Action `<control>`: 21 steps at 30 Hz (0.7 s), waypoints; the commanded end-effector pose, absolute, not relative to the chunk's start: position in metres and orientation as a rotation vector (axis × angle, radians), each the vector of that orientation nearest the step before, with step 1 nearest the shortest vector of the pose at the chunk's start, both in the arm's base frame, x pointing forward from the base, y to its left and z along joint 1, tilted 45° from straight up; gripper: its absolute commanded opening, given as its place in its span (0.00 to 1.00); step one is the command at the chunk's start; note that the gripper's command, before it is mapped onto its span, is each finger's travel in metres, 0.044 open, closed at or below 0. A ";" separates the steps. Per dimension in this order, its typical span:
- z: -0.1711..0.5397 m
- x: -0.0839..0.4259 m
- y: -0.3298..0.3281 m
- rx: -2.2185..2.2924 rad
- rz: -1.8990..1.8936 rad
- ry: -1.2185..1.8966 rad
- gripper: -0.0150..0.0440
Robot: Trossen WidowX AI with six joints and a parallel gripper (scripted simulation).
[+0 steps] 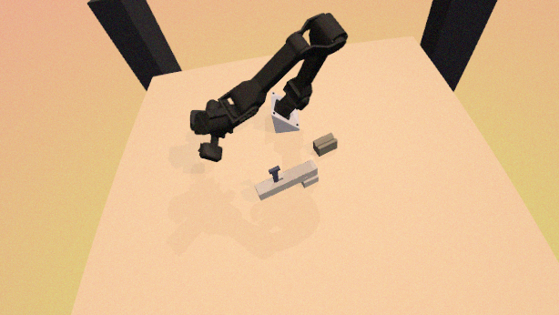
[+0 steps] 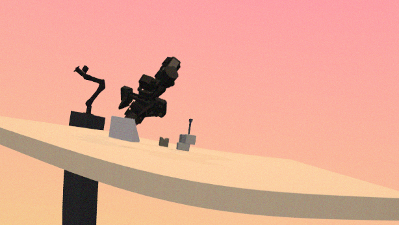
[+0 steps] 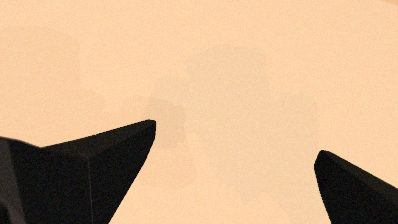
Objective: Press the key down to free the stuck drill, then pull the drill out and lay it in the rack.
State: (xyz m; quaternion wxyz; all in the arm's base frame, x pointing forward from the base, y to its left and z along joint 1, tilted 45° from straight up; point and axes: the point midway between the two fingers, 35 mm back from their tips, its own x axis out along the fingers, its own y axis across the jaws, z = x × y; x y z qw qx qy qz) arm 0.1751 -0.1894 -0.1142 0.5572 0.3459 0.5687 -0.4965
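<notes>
My gripper (image 1: 205, 140) (image 3: 234, 143) is open and empty above the bare table, left of the objects in the top view. Only its two black fingers and shadows show in the wrist view. A long pale grey block (image 1: 296, 174) (image 2: 188, 139) carries an upright dark blue T-shaped piece (image 1: 275, 174) (image 2: 190, 126), perhaps the drill. A smaller grey block (image 1: 310, 182) (image 2: 182, 147) shows low beside and below the long one. I cannot tell which part is the key. The brownish grooved block (image 1: 326, 144) (image 2: 164, 142), seemingly the rack, stands apart, nearer the arm's base.
The arm's pale wedge-shaped base (image 1: 286, 124) (image 2: 123, 129) stands behind the blocks in the top view. Two dark pillars (image 1: 137, 38) (image 1: 459, 41) rise beyond the table's far edge. A small dark arm (image 2: 95, 92) on a black box stands in the background of the exterior view.
</notes>
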 end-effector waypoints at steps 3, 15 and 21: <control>-0.114 0.175 -0.189 0.816 -1.172 1.342 0.80; -0.086 0.222 -0.156 0.610 -0.510 1.633 0.26; -0.037 0.260 -0.115 0.414 0.161 1.676 0.25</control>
